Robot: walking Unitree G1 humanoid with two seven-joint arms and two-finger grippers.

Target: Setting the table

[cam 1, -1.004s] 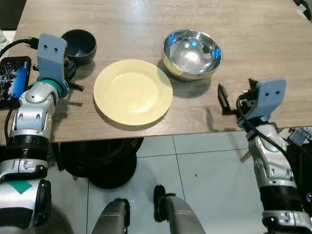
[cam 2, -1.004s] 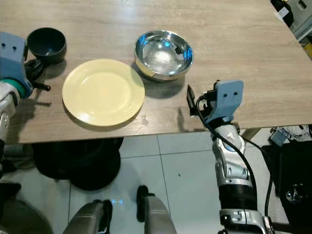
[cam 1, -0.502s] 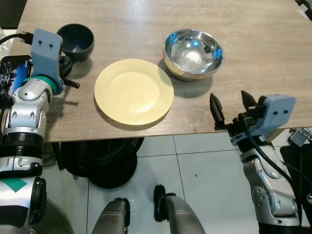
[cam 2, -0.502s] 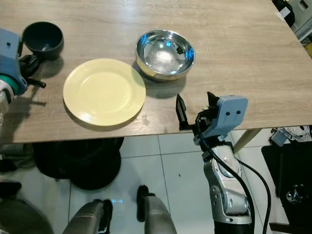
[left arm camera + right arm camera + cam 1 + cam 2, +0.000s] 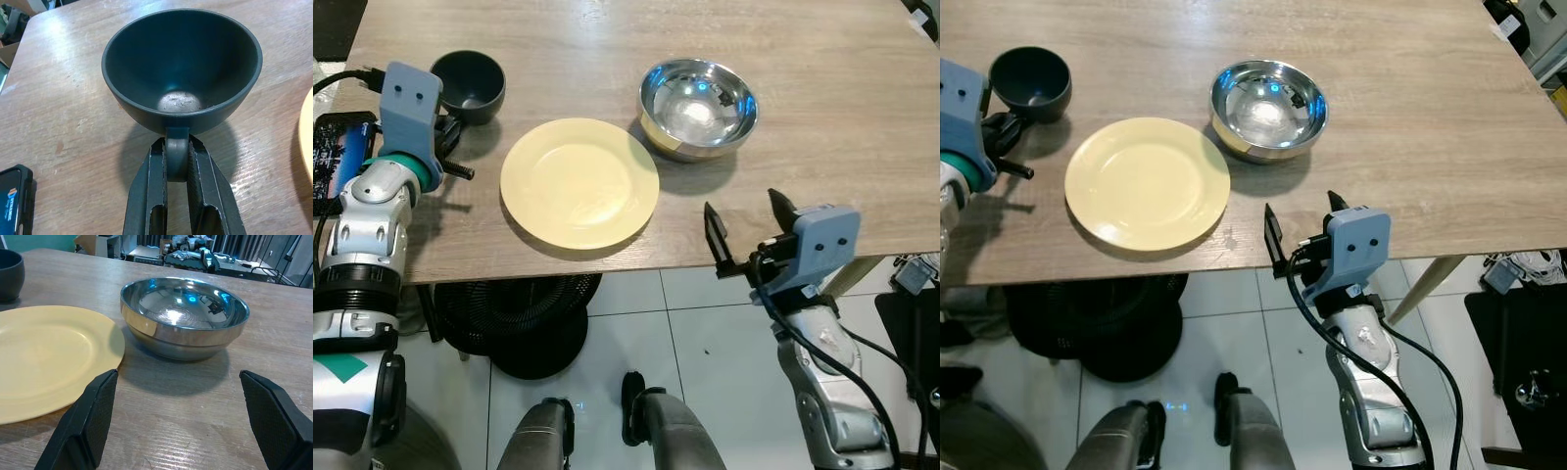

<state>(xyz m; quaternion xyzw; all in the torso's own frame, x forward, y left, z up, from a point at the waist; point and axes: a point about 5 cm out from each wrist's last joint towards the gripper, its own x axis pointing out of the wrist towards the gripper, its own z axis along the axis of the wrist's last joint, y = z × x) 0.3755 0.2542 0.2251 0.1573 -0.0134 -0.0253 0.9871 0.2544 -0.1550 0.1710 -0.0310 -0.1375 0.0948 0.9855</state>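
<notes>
From our head camera, we see the dark cup (image 5: 470, 83) at the bench's (image 5: 822, 108) far left, our left gripper (image 5: 448, 147) clamped on its handle. The yellow plate (image 5: 579, 183) lies mid-bench, the steel bowl (image 5: 697, 108) just beyond it to the right. Our right gripper (image 5: 744, 227) hovers at the near edge, fingers spread wide, holding nothing.

Left wrist view: both fingers (image 5: 146, 196) pinch the cup's (image 5: 181, 68) small handle. It looks stiff and light, probably ceramic, so breakable; the handle is a narrow hold that could twist.

Right wrist view: the bowl (image 5: 185, 316) sits ahead between our open fingers (image 5: 93, 421). Polished steel, likely slippery, so we'd take it by the rim.
</notes>
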